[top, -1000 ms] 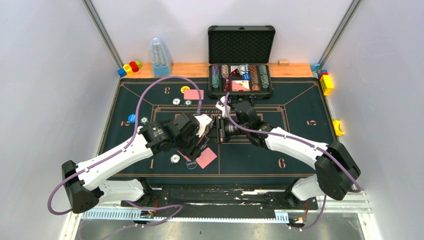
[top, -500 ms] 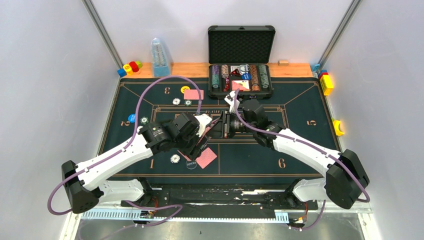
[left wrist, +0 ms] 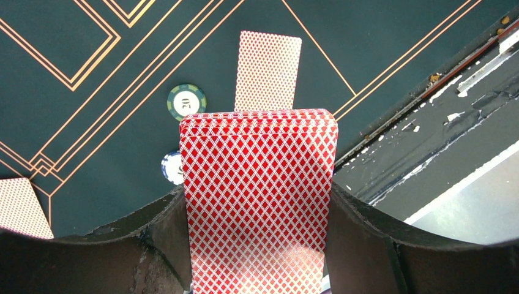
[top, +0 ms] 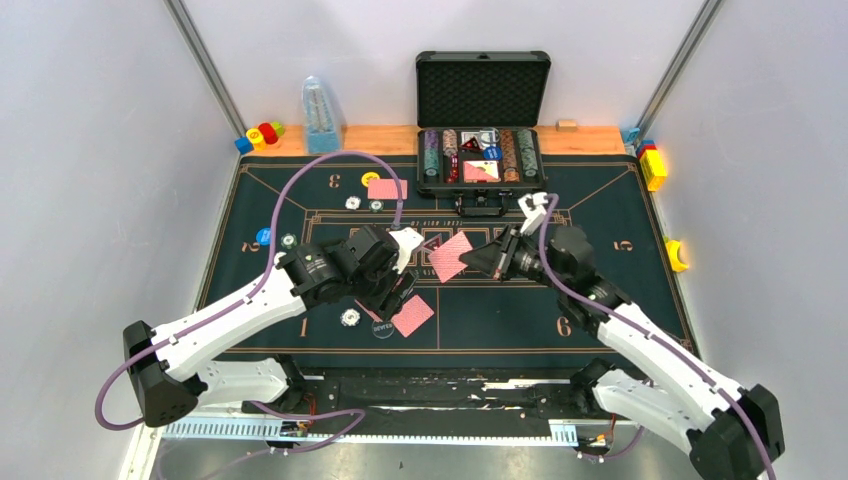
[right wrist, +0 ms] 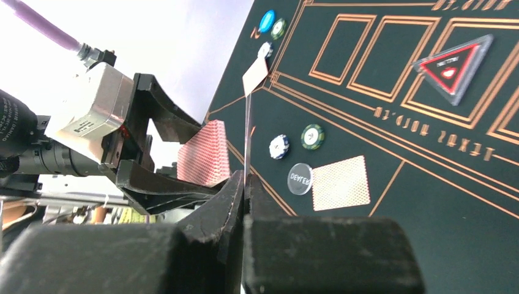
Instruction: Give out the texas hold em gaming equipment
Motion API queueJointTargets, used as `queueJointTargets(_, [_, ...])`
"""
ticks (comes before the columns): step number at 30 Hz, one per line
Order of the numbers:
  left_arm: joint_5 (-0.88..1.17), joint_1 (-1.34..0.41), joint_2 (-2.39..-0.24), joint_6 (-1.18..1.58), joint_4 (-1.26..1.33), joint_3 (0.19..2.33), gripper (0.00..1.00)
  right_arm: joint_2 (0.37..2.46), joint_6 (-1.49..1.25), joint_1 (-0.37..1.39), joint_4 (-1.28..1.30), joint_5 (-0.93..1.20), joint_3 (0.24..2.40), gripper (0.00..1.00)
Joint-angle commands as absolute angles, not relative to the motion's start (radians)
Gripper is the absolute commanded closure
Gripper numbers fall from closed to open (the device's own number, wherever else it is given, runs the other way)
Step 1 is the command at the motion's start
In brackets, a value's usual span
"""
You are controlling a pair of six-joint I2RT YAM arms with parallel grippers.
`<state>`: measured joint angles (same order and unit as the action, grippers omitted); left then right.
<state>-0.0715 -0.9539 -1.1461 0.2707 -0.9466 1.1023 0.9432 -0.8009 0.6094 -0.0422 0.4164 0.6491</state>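
A green card mat covered most of the counter, with numbered seats printed round its edge. An open black case of chips stood at its far side. Over the middle of the mat, the left tool was clamped on the sides of a red-backed deck, held on a slant above seat 1. The right tool had its jaws pressed together on a single card. The card was pinched by one edge and lifted clear of the deck, near it and above the mat. The seat 1 card lay face down below the left tool, and the seat 3 card lay near the case. Seats 5 and 6 on the right showed no card. A green-edged chip and a round dealer button lay close to the seat 1 card.

The step in hand appeared to be carrying the drawn card to a seat. To do it well, the right tool would need a firm pinch, since the card was gripped only near an edge and could swing or slip. It should turn the card flat and low before letting go, so that it lands face down inside the seat and not on a chip. The left tool should hold the deck steady and square, within reach for the next draw.
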Motion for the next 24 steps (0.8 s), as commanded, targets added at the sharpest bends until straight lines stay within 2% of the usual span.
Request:
queueJointTargets(1, [-0.084, -0.956, -1.124, 0.266, -0.934, 1.113, 1.0, 0.875, -0.824, 0.584, -0.073, 0.334, 0.565, 1.0])
queueJointTargets(4, [-0.086, -0.956, -1.123, 0.267, -0.934, 1.116, 1.0, 0.946, -0.864, 0.583, -0.14, 0.391, 0.509, 1.0])
queueJointTargets(7, [-0.09, -0.956, -1.121, 0.269, -0.935, 1.114, 1.0, 1.105, -0.898, 0.605, -0.264, 0.488, 0.481, 1.0])
queueJointTargets(15, [-0.103, -0.956, -1.118, 0.274, -0.938, 1.109, 1.0, 1.516, -0.887, 0.72, -0.429, 0.543, 0.599, 1.0])
queueJointTargets(24, [-0.109, -0.955, -1.118, 0.275, -0.938, 1.108, 1.0, 1.673, -0.845, 0.8, -0.373, 0.431, 0.671, 1.0])
